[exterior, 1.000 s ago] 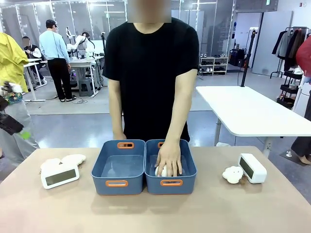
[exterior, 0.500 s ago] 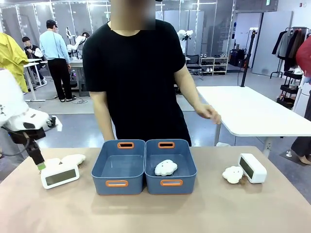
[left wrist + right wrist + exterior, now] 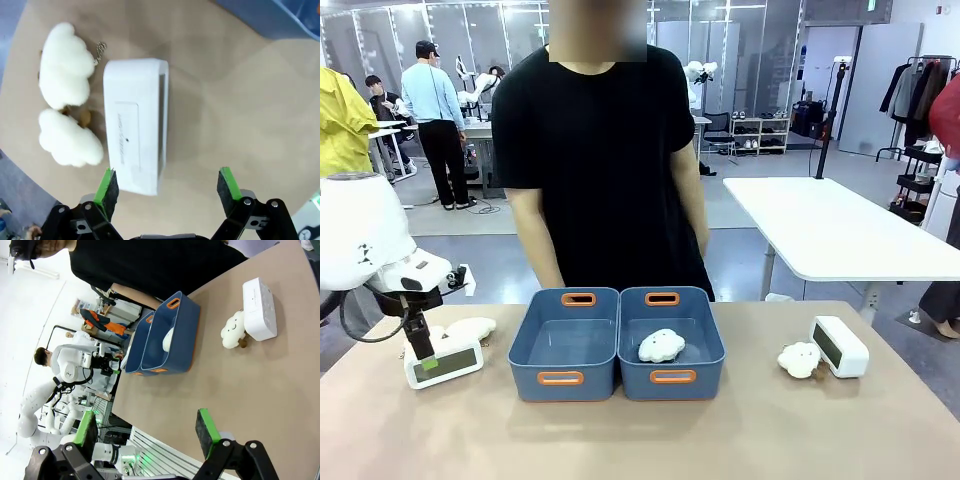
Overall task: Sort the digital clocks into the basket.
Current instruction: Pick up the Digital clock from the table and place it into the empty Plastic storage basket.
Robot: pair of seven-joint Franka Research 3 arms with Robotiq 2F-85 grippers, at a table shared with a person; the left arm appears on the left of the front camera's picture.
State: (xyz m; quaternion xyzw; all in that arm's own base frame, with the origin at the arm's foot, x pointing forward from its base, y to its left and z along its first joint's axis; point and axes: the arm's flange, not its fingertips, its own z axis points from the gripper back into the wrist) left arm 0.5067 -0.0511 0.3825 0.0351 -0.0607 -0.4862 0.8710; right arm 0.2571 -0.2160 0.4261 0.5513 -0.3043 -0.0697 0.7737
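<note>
1. At the left of the table [image 3: 720,440], the left clock [image 3: 443,362] is stood with its dark display turned to the front camera. Two white cloud-shaped soft items [image 3: 470,328] are lying just behind it.
2. The left gripper [image 3: 423,352] is held low at this clock, its fingers spread wide and nothing gripped. From the front one green pad is seen overlapping the clock's face; whether the clock is touched cannot be told.
3. In the left wrist view the same clock is seen from above by its white top. It is set nearer one finger [image 3: 107,184] than the other, and a small chain [image 3: 100,50] is shown beside one cloud.
4. In the middle, the left basket [image 3: 590,385] and the right basket [image 3: 705,380] are placed side by side. One cloud item [image 3: 661,345] is lying in the right basket. A person [image 3: 600,150] in a black shirt is stood behind them.
5. Further right, another cloud [image 3: 799,359] is set just beside the right clock [image 3: 840,346], both on the table, outside the baskets.
6. In the right wrist view the right gripper [image 3: 146,429] is held well apart from these things, fingers spread wide with nothing between them. The right clock's white casing and a small face on the cloud are shown there.
</note>
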